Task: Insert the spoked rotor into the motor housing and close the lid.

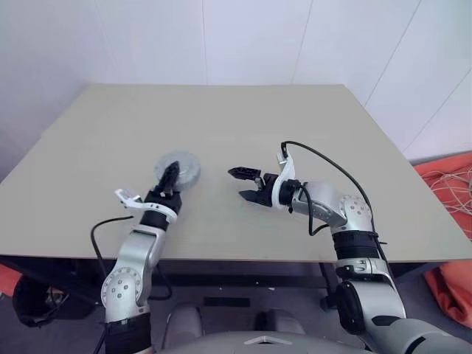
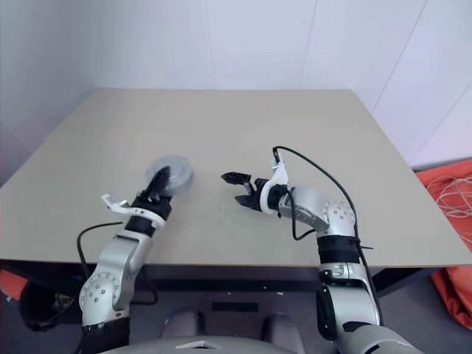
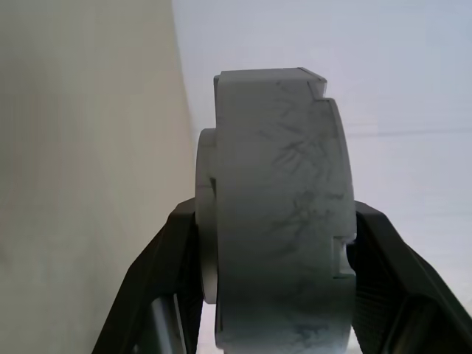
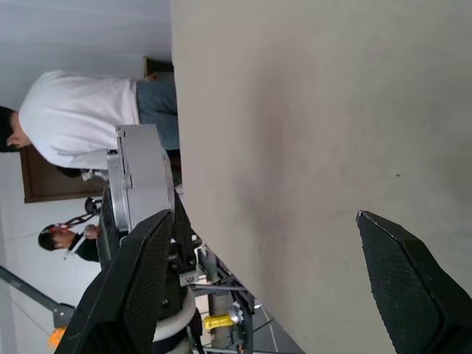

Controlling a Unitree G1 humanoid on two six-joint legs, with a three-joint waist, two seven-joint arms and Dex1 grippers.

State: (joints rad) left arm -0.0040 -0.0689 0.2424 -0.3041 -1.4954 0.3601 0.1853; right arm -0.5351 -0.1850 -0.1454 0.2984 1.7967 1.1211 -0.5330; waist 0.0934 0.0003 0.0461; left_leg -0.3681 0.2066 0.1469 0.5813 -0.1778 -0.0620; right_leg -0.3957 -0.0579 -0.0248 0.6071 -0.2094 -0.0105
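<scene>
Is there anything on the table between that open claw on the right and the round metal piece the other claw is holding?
Nothing visible. The right gripper hangs open above bare table, and the stretch between it and the motor housing, held in the left gripper, shows only tabletop.

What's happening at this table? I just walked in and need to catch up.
The left gripper is clamped on a round grey motor assembly at the beige table, one finger on each face. The right gripper hangs open beside it, holding nothing. People stand to one side of the table.

Head eyes look down over the table — wrist cameras close.
</scene>
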